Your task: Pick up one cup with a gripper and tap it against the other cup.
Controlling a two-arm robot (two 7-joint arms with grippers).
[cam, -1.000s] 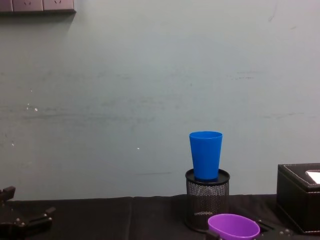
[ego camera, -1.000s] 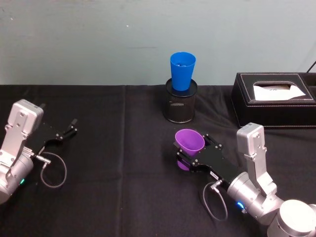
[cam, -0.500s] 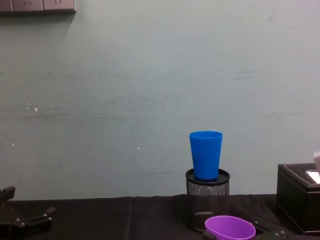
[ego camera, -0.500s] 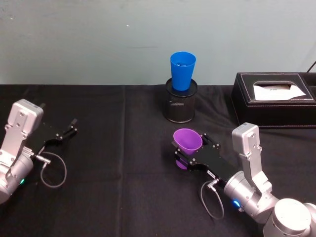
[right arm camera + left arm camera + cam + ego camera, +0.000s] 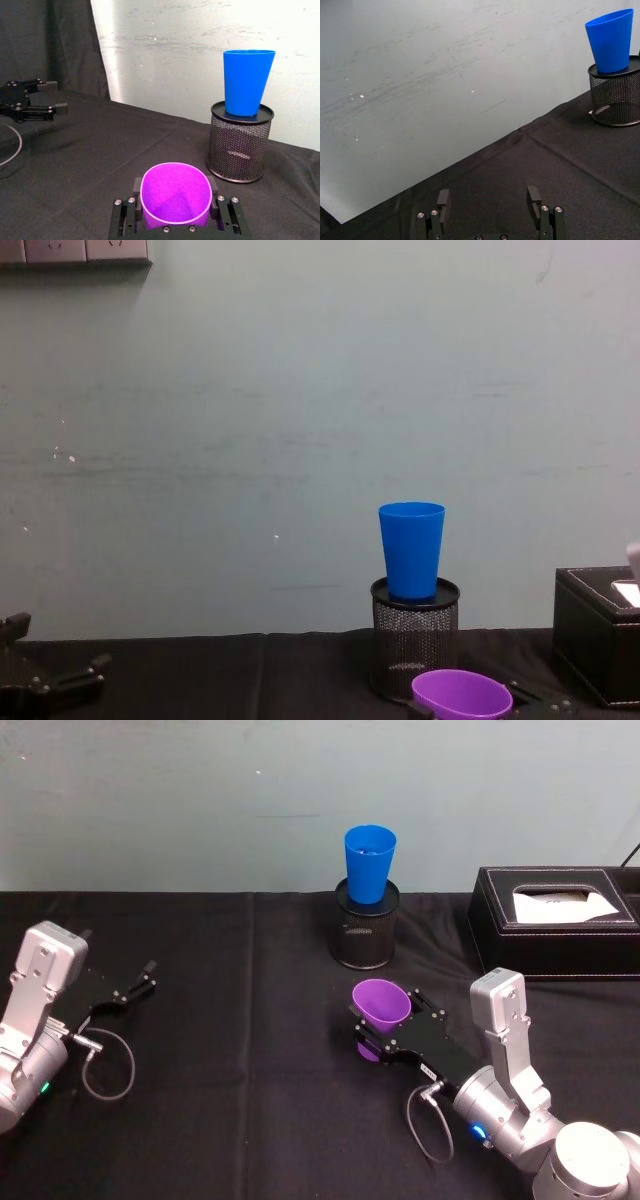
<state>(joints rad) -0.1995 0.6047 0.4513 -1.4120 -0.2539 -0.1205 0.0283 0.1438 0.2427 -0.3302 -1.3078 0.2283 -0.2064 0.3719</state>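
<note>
We see even, diffuse indoor light on the pale wall (image 5: pixel 250 420), without glare. The black table (image 5: pixel 250 1050) swallows shadows, so none read clearly. The blue cup (image 5: pixel 248 80) looks crisp; the purple cup (image 5: pixel 175 200) rim, close up, looks slightly soft.

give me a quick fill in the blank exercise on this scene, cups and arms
1. The right end effector is shut on the ____ cup.
2. The blue cup stands on the top of the black ____ pen holder.
3. The left end effector rests with its jaws ____.
4. The tissue box sits at the table's ____ side.

Missing words: purple; mesh; open; right
</note>
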